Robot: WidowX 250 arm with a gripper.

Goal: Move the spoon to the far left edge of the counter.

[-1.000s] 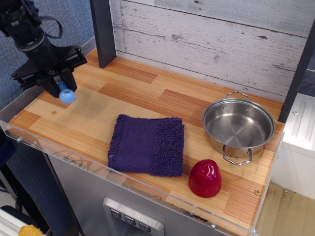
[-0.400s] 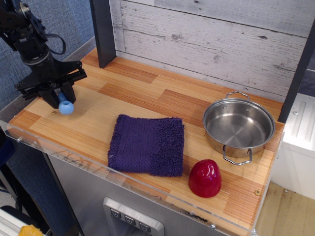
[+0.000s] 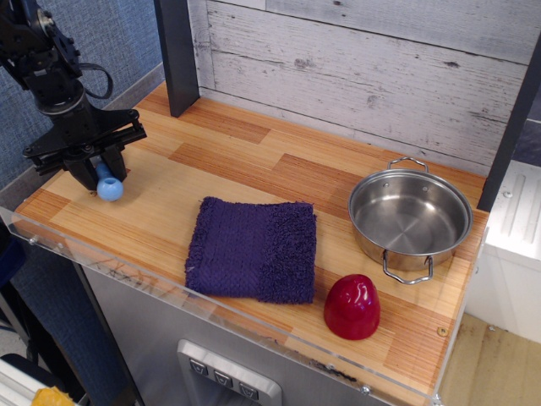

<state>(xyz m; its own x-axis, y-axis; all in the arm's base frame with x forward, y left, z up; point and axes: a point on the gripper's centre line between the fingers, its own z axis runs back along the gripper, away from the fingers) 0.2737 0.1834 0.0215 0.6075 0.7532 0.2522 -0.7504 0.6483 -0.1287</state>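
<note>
Spoon [image 3: 108,184] (blue handle end showing) sits clamped between the narrow-set jaws of the gripper [image 3: 99,169], low over the counter [image 3: 245,161] at its left end.

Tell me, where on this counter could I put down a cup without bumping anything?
The widest bare wood lies behind the purple towel, running from the dark post toward the pot. A smaller bare patch sits between the towel and the claw with its spoon. The far right is crowded: pot and red dome sit close together.
</note>
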